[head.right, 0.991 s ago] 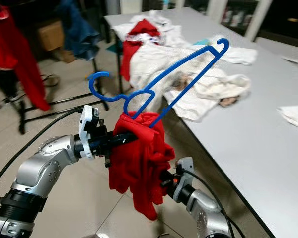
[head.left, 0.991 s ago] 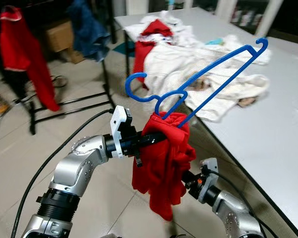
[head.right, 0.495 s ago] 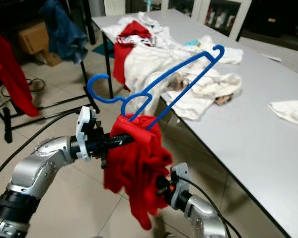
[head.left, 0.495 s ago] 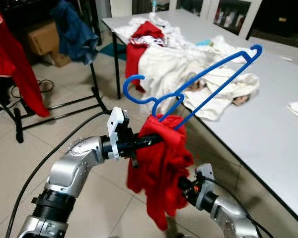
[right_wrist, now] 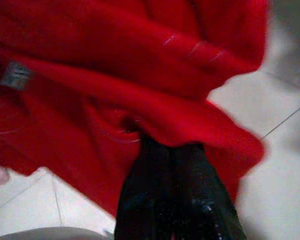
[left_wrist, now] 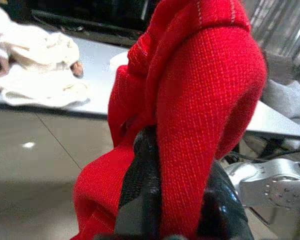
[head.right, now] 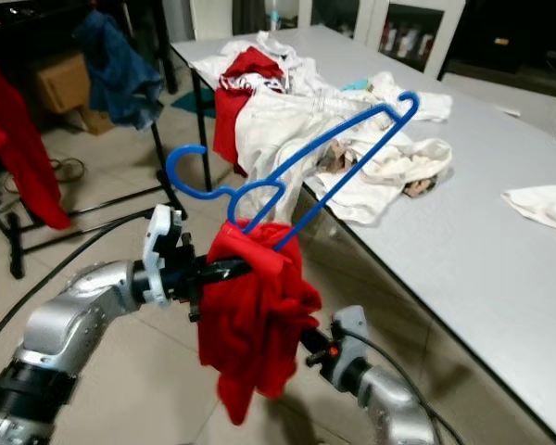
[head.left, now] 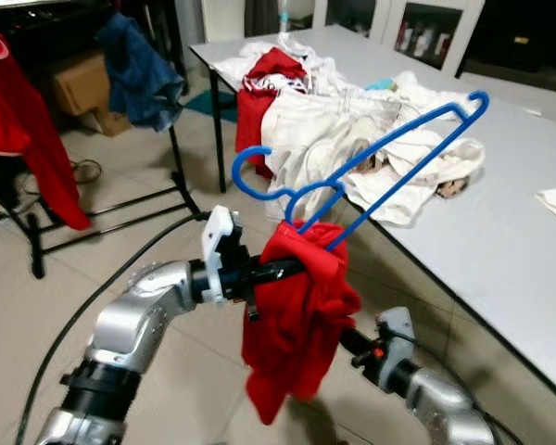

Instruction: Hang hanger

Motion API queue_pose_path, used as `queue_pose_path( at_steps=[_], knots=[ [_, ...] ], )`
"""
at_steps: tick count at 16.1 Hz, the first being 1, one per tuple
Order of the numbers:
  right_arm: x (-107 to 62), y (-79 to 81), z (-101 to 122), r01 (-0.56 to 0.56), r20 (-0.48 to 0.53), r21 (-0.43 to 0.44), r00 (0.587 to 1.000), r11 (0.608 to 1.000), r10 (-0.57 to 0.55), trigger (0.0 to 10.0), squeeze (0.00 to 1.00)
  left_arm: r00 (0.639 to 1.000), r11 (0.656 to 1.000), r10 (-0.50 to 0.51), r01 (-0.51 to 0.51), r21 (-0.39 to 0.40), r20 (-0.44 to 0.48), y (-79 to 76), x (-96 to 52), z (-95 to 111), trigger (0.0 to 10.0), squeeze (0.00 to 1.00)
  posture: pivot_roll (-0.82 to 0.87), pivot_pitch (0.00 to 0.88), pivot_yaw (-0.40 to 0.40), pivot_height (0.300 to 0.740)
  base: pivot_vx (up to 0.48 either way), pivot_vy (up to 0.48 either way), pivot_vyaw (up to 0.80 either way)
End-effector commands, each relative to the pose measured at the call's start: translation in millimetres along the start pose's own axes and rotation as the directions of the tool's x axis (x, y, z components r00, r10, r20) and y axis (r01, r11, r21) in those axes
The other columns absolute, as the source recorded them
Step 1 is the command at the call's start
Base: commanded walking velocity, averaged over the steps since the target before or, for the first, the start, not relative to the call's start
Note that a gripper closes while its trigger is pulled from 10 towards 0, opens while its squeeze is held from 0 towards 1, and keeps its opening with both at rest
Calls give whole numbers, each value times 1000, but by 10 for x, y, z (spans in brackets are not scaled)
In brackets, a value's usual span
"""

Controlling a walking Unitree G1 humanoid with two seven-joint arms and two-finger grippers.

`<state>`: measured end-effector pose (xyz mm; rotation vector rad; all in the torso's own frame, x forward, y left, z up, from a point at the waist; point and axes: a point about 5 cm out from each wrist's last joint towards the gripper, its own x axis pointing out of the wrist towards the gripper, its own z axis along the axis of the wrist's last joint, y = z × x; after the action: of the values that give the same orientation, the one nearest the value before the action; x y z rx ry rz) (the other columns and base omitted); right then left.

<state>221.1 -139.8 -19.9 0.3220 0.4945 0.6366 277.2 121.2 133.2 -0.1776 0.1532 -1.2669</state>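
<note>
Blue plastic, the hanger [head.left: 371, 167] stands tilted in the air in front of the robot, its hook [head.left: 250, 171] curling toward the robot's left and its long bar rising toward the grey table [head.left: 510, 250]. Its lower corner is buried in a red knitted garment [head.left: 296, 315], which hangs bunched in a thick fold over the left gripper [head.left: 292, 267]. That gripper reaches sideways from the silver left arm [head.left: 139, 324], and its black fingers [left_wrist: 140, 185] run into the wool. In the left wrist view the knit drapes right over them, so I cannot tell whether they are spread or pressed together.

The right gripper [head.left: 347, 338] comes up from below, just beside the table edge, with its fingers [right_wrist: 175, 185] pushed into the lower folds of the same garment. In the right wrist view the two fingers lie close together with red cloth bunched at their tips; whether they actually pinch it cannot be made out.

On the table, beyond the hanger, lies a heap of white clothes [head.left: 352, 139] with a red piece [head.left: 273, 74] on the far side. To the robot's left stands a black clothes rack [head.left: 181, 158] carrying a blue garment [head.left: 139, 74], and another red garment [head.left: 28, 139] hangs further left. The floor [head.left: 56, 297] is pale tile, and a black cable [head.left: 83, 315] trails along the left arm.
</note>
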Motion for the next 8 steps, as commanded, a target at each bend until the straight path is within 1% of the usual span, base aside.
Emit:
queue_pose_path(
  at_steps=[1,2,4,6,7,8],
  knots=[
    [-43,-48,0,15,-2,-2,1000,1000,-15,10000,0,999,999,-38,37,28,33,-30,61,113,10000,0,-74,0,23,740,0,0,-800],
    [-43,-48,-5,15,-3,0,1000,1000,-15,10000,0,999,999,-39,38,24,30,-23,50,115,10000,0,-75,0,23,740,0,281,-800],
    [-37,-51,-4,17,-4,0,1000,1000,-17,10000,0,999,999,-37,37,9,25,-16,46,110,10000,0,-76,0,25,740,0,480,-800],
    [-30,-55,8,23,3,-5,1000,1000,-23,10000,0,999,999,-38,38,20,27,-14,46,120,10000,0,-76,0,25,740,0,480,-800],
    [-28,-58,-8,28,-14,-29,999,999,-29,10000,0,999,999,-42,42,23,27,-19,50,121,10000,0,-76,0,26,740,0,0,0],
    [-29,-62,-13,35,-18,-32,999,999,-36,10000,0,999,999,-44,43,24,26,-20,53,119,10000,0,-76,0,26,740,0,0,0]
  ],
)
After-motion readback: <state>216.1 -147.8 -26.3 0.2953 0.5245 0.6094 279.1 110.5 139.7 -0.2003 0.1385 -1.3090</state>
